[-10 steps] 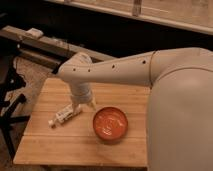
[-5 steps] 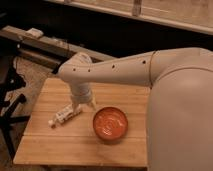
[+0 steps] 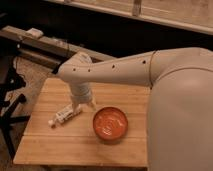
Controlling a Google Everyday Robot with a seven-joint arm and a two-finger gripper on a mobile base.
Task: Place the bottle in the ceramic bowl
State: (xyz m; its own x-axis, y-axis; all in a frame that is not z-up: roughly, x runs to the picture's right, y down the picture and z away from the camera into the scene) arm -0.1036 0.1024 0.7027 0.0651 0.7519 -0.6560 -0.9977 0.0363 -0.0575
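On a wooden table (image 3: 45, 145) the gripper (image 3: 84, 106) hangs low; how far it is open I cannot tell. The bottle (image 3: 64, 116) lies flat just beside it, and the ceramic bowl (image 3: 110, 123) is near on its other side.

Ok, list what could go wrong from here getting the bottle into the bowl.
1. The bottle lies on its side on the table, and the claw hangs over the end nearest the ceramic bowl, not the middle; a grip there may let it pivot or roll away.
2. The ceramic bowl sits close beside the claw, so a low sideways move could knock it.
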